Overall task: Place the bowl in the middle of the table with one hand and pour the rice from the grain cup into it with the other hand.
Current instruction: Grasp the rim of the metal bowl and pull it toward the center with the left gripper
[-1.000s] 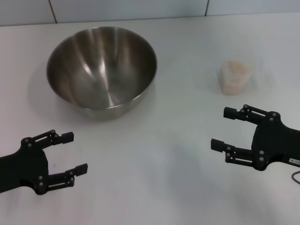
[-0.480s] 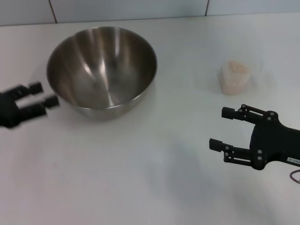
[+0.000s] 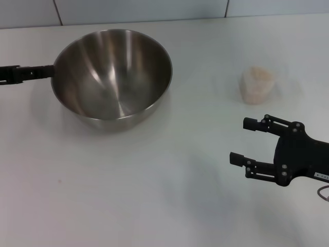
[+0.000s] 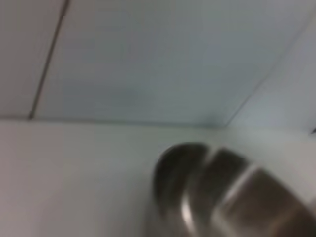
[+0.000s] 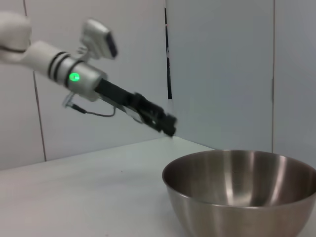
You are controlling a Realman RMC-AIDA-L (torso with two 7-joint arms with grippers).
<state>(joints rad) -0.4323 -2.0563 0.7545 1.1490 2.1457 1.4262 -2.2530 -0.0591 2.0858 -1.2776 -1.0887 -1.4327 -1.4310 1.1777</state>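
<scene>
The steel bowl (image 3: 113, 77) stands on the white table (image 3: 154, 200) at the back left. It also shows in the left wrist view (image 4: 232, 197) and the right wrist view (image 5: 247, 197). My left gripper (image 3: 49, 72) is at the bowl's left rim, seen edge-on. In the right wrist view the left gripper (image 5: 168, 127) hangs a little above the rim. The grain cup (image 3: 255, 85), full of rice (image 3: 259, 73), stands upright at the back right. My right gripper (image 3: 239, 140) is open and empty, in front of the cup and apart from it.
A tiled wall (image 3: 154, 7) runs along the table's far edge. White tabletop stretches between the bowl and the cup and along the front.
My left arm has swung from the front left of the table back to the bowl's left rim and turned edge-on. The right gripper, bowl and cup have barely moved.
</scene>
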